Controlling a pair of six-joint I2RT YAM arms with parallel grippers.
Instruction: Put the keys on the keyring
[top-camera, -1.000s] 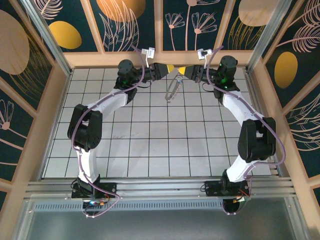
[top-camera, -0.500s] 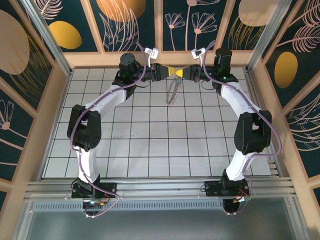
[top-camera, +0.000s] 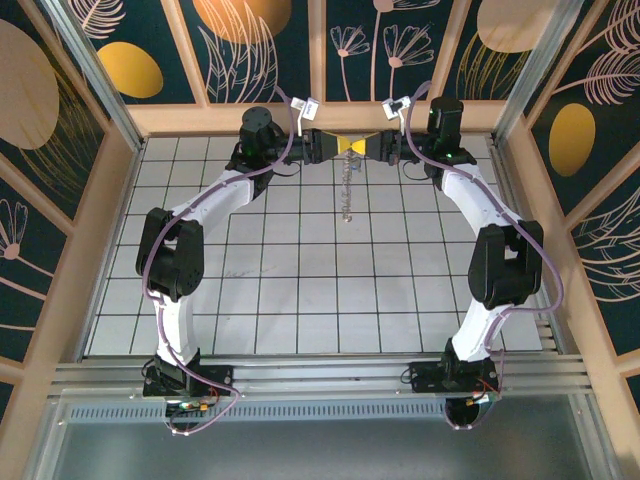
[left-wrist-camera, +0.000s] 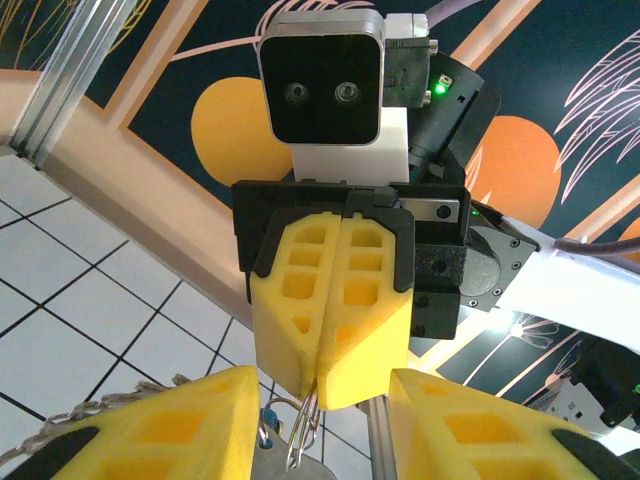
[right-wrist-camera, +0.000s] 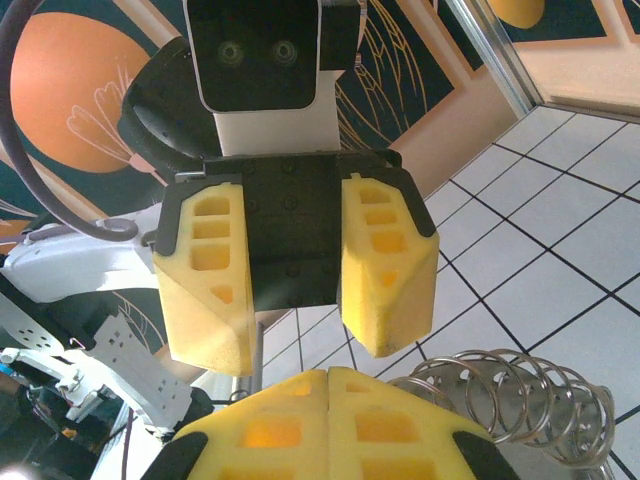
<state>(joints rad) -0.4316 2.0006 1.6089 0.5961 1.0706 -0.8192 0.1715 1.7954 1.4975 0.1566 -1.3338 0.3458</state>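
At the back of the table my two grippers meet tip to tip. My right gripper (top-camera: 359, 146) is shut, and in the left wrist view its yellow fingers (left-wrist-camera: 350, 330) pinch a thin wire ring (left-wrist-camera: 308, 425) of the keyring. The keyring's silvery chain (top-camera: 347, 190) hangs straight down from that spot. My left gripper (top-camera: 344, 146) is open, its fingers (left-wrist-camera: 170, 430) standing either side of the right gripper's tip. A small blue piece, seemingly the key (left-wrist-camera: 271, 421), hangs beside the ring. In the right wrist view, metal ring loops (right-wrist-camera: 520, 400) lie beside my shut right gripper (right-wrist-camera: 328, 385).
The wooden back wall rail (top-camera: 330, 116) runs right behind both grippers. White tiled floor (top-camera: 330, 280) spreads out in front of them towards the arm bases. Wooden side frames (top-camera: 95, 230) border the table left and right.
Both grippers have stayed nearly in place, and their tips meet. The chain, hanging as a slanted loop before, now hangs straight down.
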